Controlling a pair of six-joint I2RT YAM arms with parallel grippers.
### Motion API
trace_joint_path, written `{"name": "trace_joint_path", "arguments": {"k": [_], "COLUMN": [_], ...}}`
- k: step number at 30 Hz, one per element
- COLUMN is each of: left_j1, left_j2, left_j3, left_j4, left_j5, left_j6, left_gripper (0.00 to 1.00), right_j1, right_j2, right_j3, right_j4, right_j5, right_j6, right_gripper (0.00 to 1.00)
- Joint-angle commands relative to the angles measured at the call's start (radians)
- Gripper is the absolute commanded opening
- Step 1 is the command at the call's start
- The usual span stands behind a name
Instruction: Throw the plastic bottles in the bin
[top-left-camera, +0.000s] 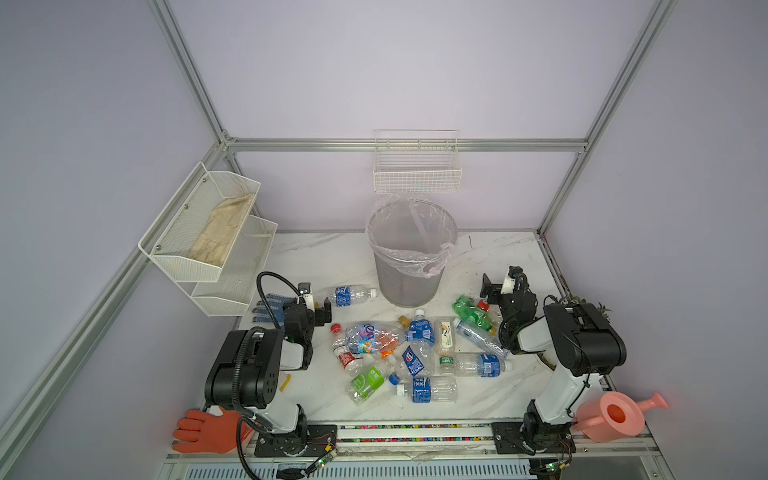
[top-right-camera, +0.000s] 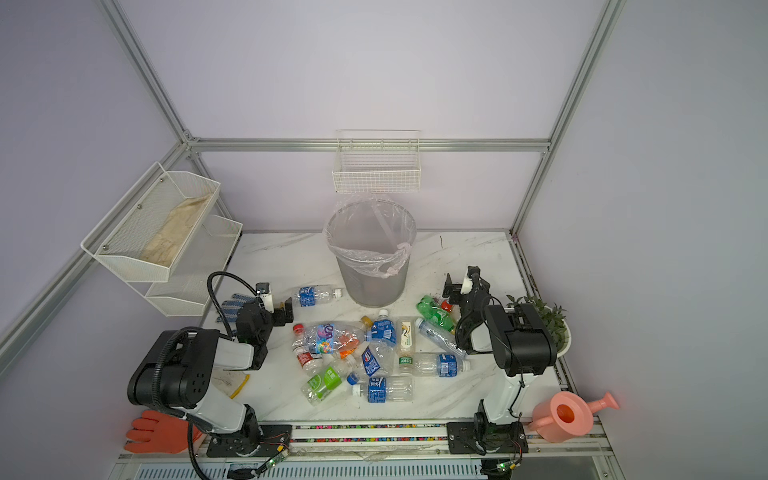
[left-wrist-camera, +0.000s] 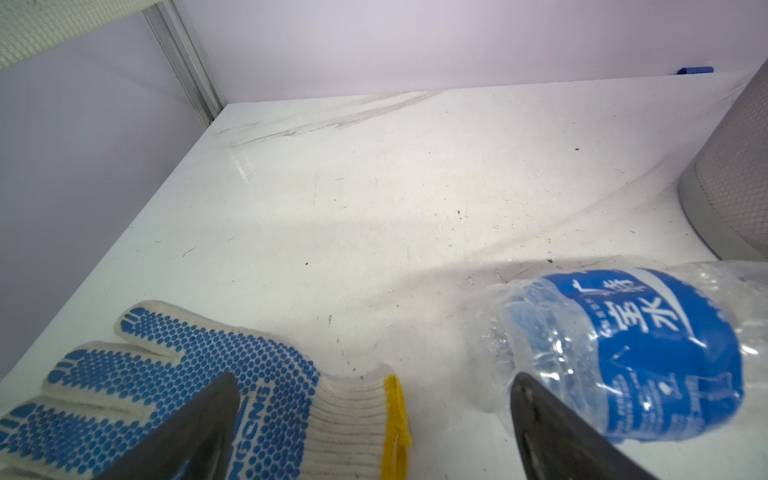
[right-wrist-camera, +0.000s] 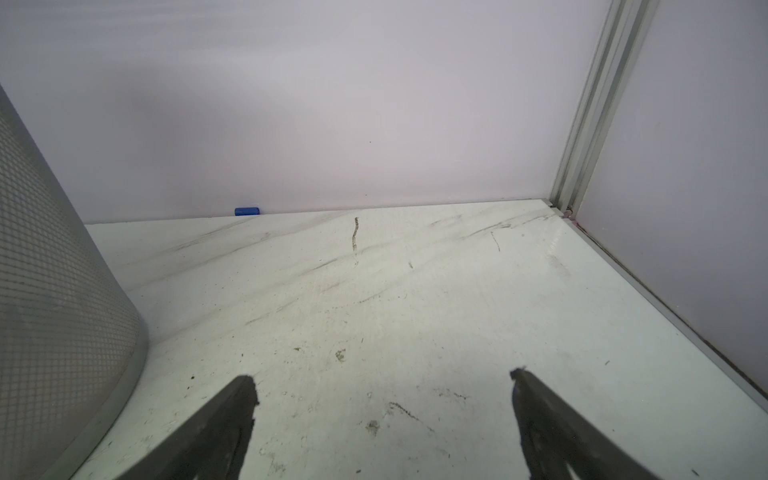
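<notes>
The bin (top-left-camera: 409, 257) (top-right-camera: 370, 253), grey mesh lined with a clear bag, stands at the back middle of the table. Several plastic bottles (top-left-camera: 415, 353) (top-right-camera: 374, 357) lie heaped in front of it. One blue-labelled bottle (top-left-camera: 351, 295) (left-wrist-camera: 623, 353) lies apart, left of the bin. My left gripper (top-left-camera: 323, 311) (left-wrist-camera: 374, 378) is open just left of that bottle, one finger in front of its base. My right gripper (top-left-camera: 490, 286) (right-wrist-camera: 382, 376) is open over bare table right of the bin (right-wrist-camera: 50, 291), beyond a green bottle (top-left-camera: 471, 309).
A blue-dotted glove (top-left-camera: 268, 307) (left-wrist-camera: 187, 395) lies under my left gripper's other finger. An orange glove (top-left-camera: 208, 430) and a pink watering can (top-left-camera: 615, 417) sit at the front corners. White wire baskets (top-left-camera: 208, 232) (top-left-camera: 417, 166) hang on the walls. A potted plant (top-right-camera: 544, 320) stands at the right edge.
</notes>
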Motion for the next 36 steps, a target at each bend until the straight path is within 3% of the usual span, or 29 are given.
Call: {"name": "trace_joint_path", "arguments": {"k": [1,18,24,26,30,36], "left_j1": [0.007,0.007,0.007,-0.002,-0.012,-0.03], "left_j2": [-0.024,-0.023,-0.043,-0.089,-0.298,-0.495], "left_j3": [0.044,0.047,0.071,0.082,0.215,0.5], "left_j4": [0.031,0.028,-0.054,-0.061,-0.413,-0.998], "left_j5": [-0.006,-0.029,-0.035,-0.096,-0.252,-0.134], "left_j6": [-0.025,-0.034,-0.035,-0.029,-0.119,-0.175], "left_gripper": [1.0,1.0,1.0,1.0,1.0,1.0], "right_j1": [-0.004,-0.004,-0.004,-0.005,-0.004,-0.004], "right_j2": [-0.018,-0.018,-0.018,-0.018,-0.018,-0.018], "right_j3": [0.001,0.001,0.0,0.001,0.001,0.0], "right_j4": [0.024,0.024,0.024,0.024,0.023,0.024], "right_j5": [0.011,0.011,0.011,0.011,0.011,0.011], "right_j6": [-0.008,-0.01,-0.009,-0.008,-0.009,-0.009], "right_gripper": [0.97,0.97,0.97,0.97,0.97,0.97]}}
